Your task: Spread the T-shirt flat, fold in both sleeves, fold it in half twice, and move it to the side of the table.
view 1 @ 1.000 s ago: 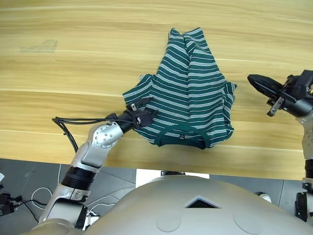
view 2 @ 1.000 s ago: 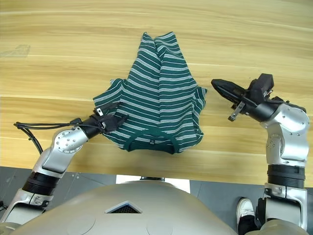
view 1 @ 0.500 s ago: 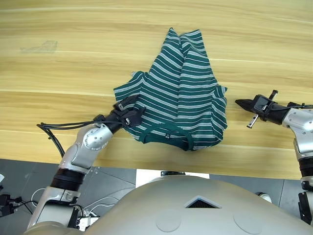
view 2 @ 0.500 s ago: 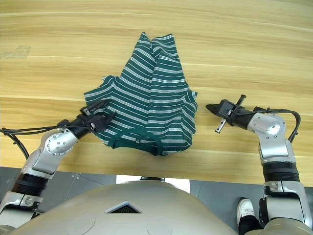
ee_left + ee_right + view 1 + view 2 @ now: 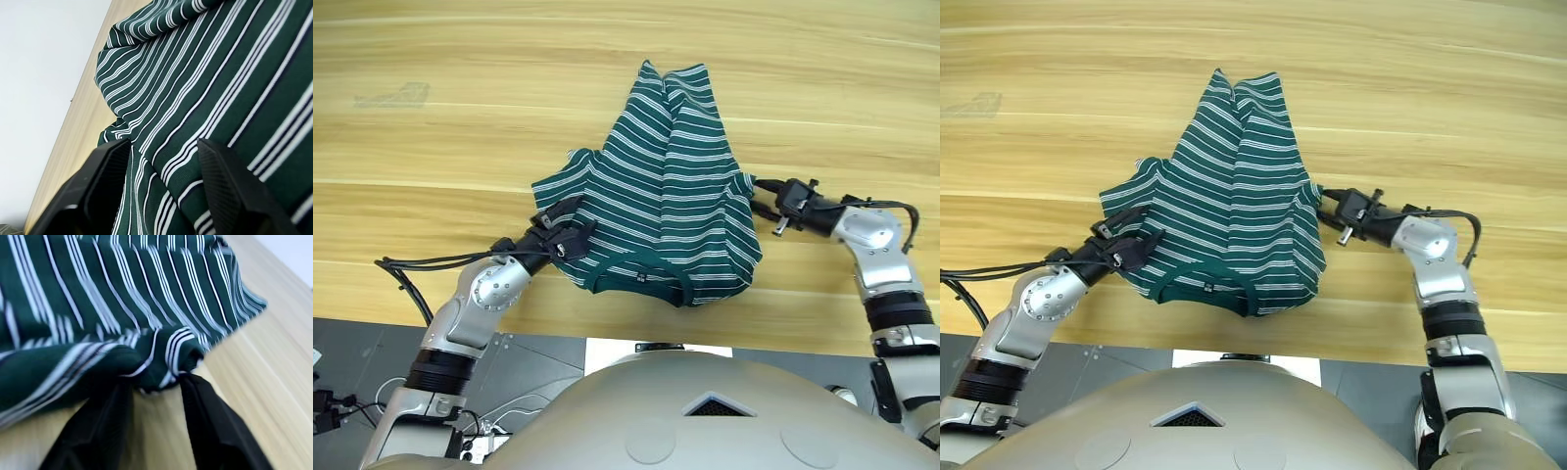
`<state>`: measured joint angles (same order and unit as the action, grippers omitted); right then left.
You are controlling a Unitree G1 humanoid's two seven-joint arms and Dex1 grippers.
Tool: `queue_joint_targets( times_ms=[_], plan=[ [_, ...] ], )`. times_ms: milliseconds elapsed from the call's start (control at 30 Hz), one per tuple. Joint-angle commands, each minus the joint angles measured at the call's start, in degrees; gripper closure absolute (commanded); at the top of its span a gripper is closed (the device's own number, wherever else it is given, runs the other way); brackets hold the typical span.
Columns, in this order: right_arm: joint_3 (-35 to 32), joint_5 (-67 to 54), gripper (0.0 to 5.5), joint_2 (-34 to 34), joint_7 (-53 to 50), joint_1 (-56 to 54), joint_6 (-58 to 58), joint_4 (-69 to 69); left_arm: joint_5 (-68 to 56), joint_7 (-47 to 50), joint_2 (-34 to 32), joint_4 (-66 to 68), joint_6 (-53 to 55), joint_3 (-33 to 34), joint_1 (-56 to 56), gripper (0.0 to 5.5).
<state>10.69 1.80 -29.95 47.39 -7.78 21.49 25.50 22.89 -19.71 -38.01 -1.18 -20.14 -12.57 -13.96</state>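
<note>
The striped T-shirt [image 5: 671,186] lies bunched on the bench [image 5: 460,147], collar nearest the robot. The left gripper [image 5: 570,235] has its jaws pinching the left sleeve edge. The right gripper [image 5: 760,200] has its jaws spread about the right sleeve.

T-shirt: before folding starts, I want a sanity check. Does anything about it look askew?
Yes. The T-shirt lies bunched, not flat: a raised crease runs up its middle and both sleeves are crumpled. The left gripper sits at one sleeve, the right gripper at the other.
</note>
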Motion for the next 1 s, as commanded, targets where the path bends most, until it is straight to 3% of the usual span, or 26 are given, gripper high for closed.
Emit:
queue_joint_targets(
  times_ms=[33, 600, 800, 1000],
  plan=[
    [0.9, 0.8, 3.04, 0.6, 0.0, -0.7, 0.8, 3.0, 2.5, -1.4, -0.4, 2.7, 1.5, -1.7, -0.5, 2.94],
    [-1.5, -3.1, 0.12, -4.0, 6.2, -2.3, -1.7, -0.5, 2.5, -0.1, 0.5, 5.3, 1.4, -3.3, 1.2, 2.94],
    [-0.8, -4.3, 0.12, -3.9, 8.2, -0.5, -3.8, -6.7, 2.5, 0.1, 0.9, 7.0, 1.3, -4.0, 2.3, 2.94],
    [-0.9, -14.8, 0.12, -4.5, 13.8, 3.2, -13.2, -25.9, 2.5, 0.4, 1.6, 8.5, 1.0, -4.8, 2.9, 2.94]
  ],
)
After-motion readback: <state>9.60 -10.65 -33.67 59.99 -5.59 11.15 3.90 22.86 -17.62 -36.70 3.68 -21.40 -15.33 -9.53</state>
